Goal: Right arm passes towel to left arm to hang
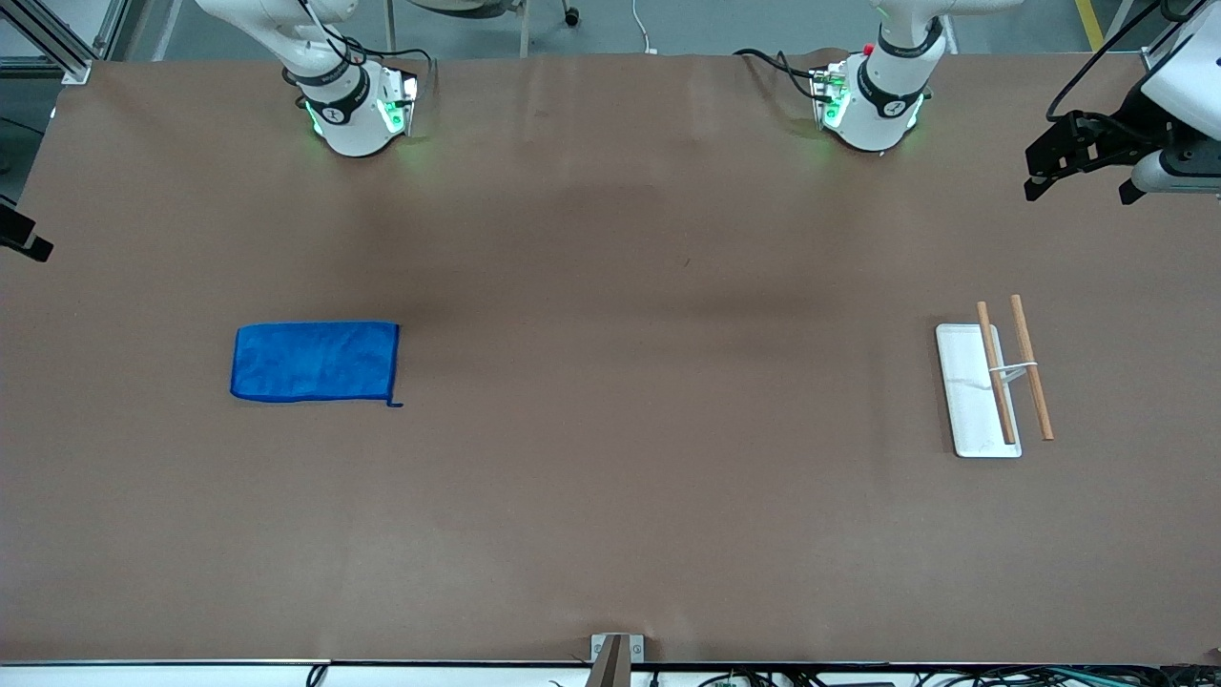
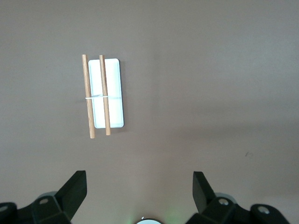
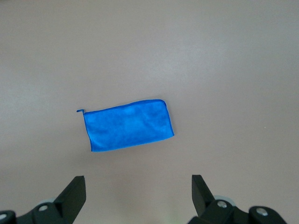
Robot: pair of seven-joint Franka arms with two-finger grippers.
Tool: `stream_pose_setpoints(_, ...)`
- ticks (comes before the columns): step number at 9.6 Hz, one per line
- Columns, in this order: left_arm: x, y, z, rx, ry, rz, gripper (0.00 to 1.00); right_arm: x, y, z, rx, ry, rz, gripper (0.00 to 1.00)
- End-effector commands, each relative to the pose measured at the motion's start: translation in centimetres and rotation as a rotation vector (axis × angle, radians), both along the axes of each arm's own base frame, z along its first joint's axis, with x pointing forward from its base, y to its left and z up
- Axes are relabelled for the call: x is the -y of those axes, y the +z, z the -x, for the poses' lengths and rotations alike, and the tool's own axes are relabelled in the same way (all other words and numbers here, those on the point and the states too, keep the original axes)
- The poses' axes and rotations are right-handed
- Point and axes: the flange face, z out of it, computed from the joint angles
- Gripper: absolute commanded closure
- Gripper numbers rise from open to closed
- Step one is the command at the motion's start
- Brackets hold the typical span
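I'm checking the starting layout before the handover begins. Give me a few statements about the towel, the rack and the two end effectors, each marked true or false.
1. The towel lies flat on the table, toward the right arm's end. True.
2. The right end effector is shut on the towel. False: its jaws stand open above the towel, touching nothing.
3. The rack has two wooden rods above a white base. True.
4. The towel already hangs over the rods. False: the rods are bare; the rack stands toward the left arm's end.
5. The left end effector is open and empty. True.
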Motion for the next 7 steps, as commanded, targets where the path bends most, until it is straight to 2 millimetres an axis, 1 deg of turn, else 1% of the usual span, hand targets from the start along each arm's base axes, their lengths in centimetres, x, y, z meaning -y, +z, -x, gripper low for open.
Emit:
stream_pose_setpoints(1,-0.1,-1.2,-0.6,-0.036,-0.006,-0.007,0.00,0.2,0.2,0.2,0.000,0.002,0.009,0.00)
stream_pose_setpoints(3,-0.2,-1.1,-0.5,-0.034,-0.006,-0.010,0.00,0.3,0.3,0.2,0.000,0.011,0.010,0.00)
stream_pose_setpoints(4,-0.3,-1.2,-0.6,-0.037,-0.006,-0.011,0.00,0.3,-0.4,-0.3,-0.013,0.011,0.009,0.00)
stream_pose_setpoints(5,-0.3,-1.1,-0.5,-0.035,-0.004,-0.014,0.00,-0.3,-1.1,-0.6,-0.025,0.023,0.005,0.00)
stream_pose_setpoints(6,-0.4,-1.1,-0.5,-0.035,-0.004,-0.016,0.00,-1.9,-3.2,-1.6,-0.066,0.051,-0.004,0.00)
stream_pose_setpoints(7,-0.5,-1.1,-0.5,-0.035,-0.002,-0.016,0.00,-3.3,-5.9,-2.6,-0.100,0.077,-0.007,0.00)
